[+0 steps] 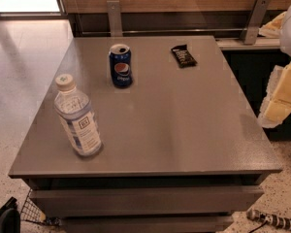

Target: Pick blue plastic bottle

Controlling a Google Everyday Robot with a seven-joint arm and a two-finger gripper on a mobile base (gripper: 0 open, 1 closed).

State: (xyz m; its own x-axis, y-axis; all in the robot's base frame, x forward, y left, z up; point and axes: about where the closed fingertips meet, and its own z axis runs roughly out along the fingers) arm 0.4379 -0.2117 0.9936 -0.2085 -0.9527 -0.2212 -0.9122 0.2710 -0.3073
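Your end effector is way over at the right edge of the view, off the side of the table and not touching anything. You can't tell if it's open or closed from here, so check that 1st.

The blue plastic bottle stands up straight near the front left corner of the table, far from the end effector. It's close to the left edge and the front edge.

What could go wrong:
- The bottle is tall and thin. If you bump it near the top w/ a side push, it will prob tip over, and it could roll off the left edge b/c that edge is so near.
- The plastic looks smooth and soft. Squeeze too low or too light and it may slip out.
- You have to go across the whole table. The Pepsi can stands behind the bottle, a bit to the right, w/ a gap btw them. Swing too far back and you could knock it. It's blue too, so don't grab it by mistake.
- The dark snack bar lies flat at the back, well apart. Prob no trouble.

Containers: the bottle has its white cap on. It's see-through, but you can't tell how full it is. The can's inside is hidden too.
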